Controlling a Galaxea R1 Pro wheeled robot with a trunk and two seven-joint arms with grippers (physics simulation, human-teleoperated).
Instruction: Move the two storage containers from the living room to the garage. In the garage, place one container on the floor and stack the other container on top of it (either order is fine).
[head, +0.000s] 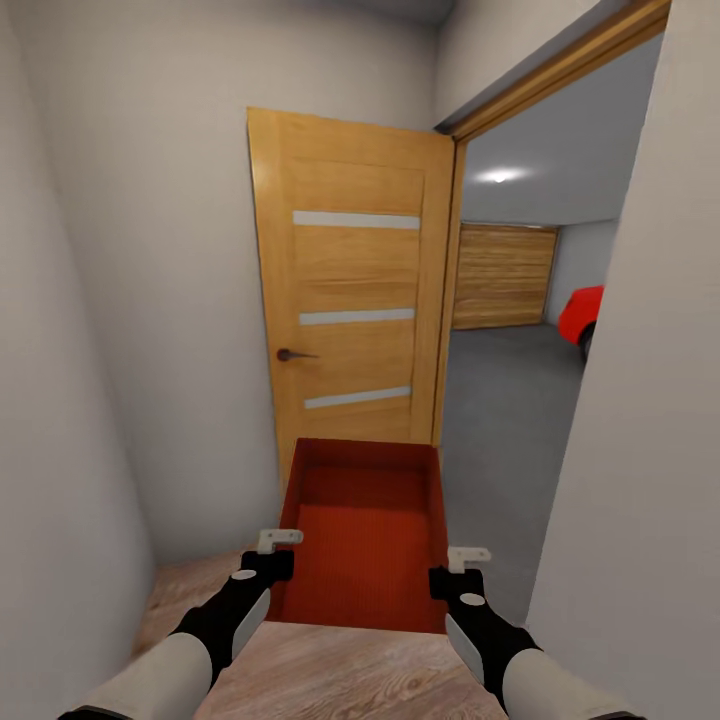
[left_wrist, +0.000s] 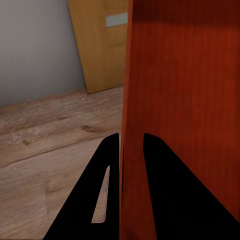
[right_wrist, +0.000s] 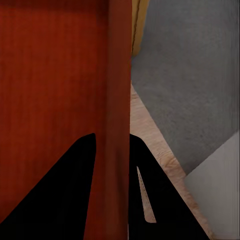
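Left gripper – we are clamping the bin's left wall; right gripper is clamping its right wall. Bin is hanging before the open door. Carrying step; next we are needing to swing right into the garage.

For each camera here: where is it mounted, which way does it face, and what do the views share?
Head view: on the head, facing forward and down at the orange-red open-top bin, both tools and forearms, wooden door.
Left wrist view: along the left tool, astride the bin's wall.
Right wrist view: along the right tool, astride the opposite wall.
Shared: the bin.
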